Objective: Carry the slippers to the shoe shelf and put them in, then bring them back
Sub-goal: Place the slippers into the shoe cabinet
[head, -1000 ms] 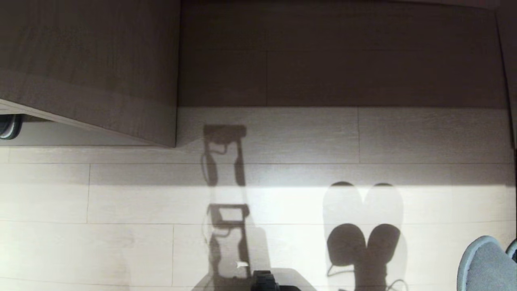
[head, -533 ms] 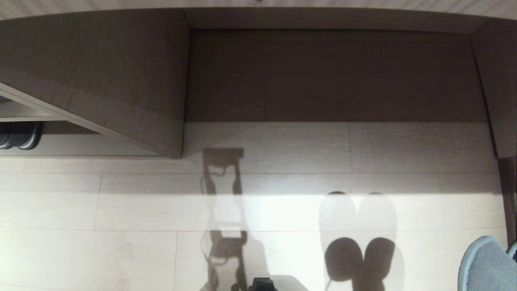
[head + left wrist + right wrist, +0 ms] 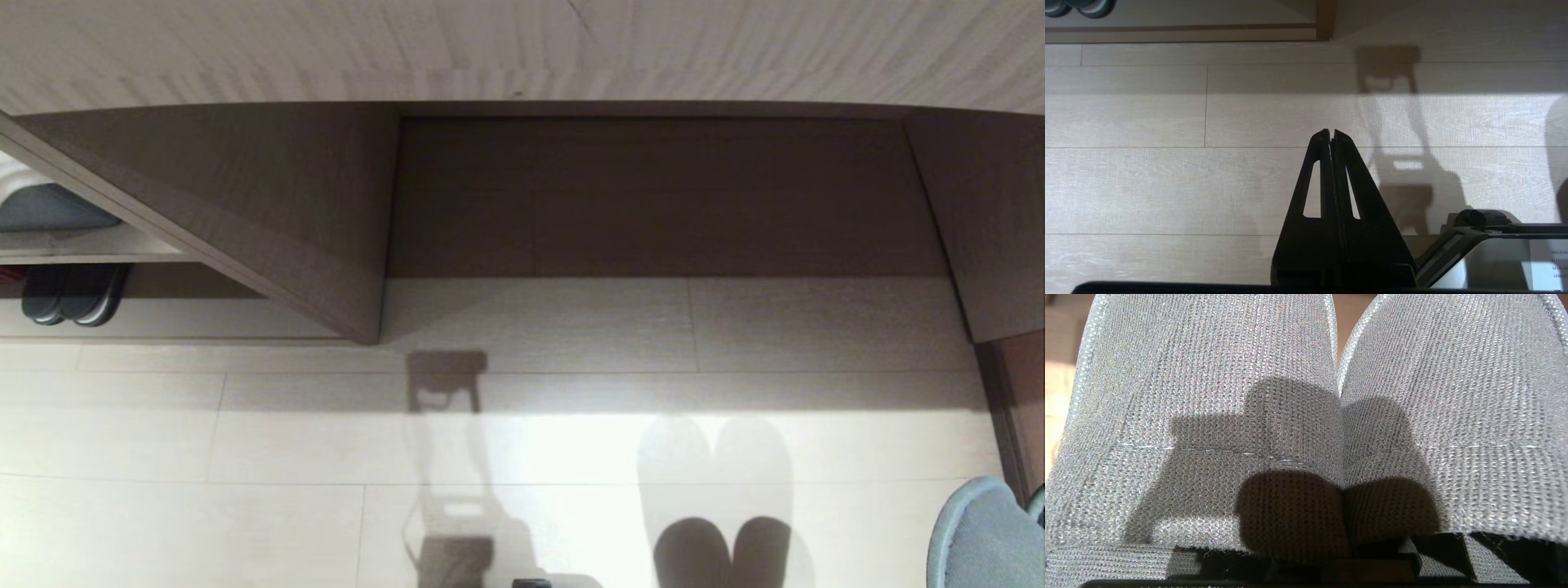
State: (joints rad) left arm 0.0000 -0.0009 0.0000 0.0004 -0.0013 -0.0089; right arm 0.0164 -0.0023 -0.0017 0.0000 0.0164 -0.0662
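Right gripper [image 3: 1343,543] is clamped tight on the pair of grey knit-fabric slippers [image 3: 1306,396], pinching the two inner edges together where they meet, so that both slippers hang from this single grip. In the head view only one blue-grey sole with a paler rim shows, at the lower right corner, with the pair's double shadow cast on the pale wood-plank floor [image 3: 245,441] beside it. Left gripper [image 3: 1331,136] hangs empty above the floor, its black fingers pressed together, and takes no part in the work.

The low open cubby of the pale wood-grain built-in unit [image 3: 163,314] lies at the far left of the head view, beyond an angled side panel [image 3: 269,237]. A different dark pair of slippers [image 3: 73,296] already stands on its base board, with folded pale and grey items on the board above. Directly ahead is only a shadowed recess [image 3: 653,196] under the long pale counter [image 3: 522,49].

Judged step: carrying, first leg of the task; the slippers are held clear of the floor and well apart from the shelf. The next move calls for turning or driving the base toward the left until the cubby is square in front, then lowering the pair onto a free part of the base board, beside the dark pair, before loosening the grip.
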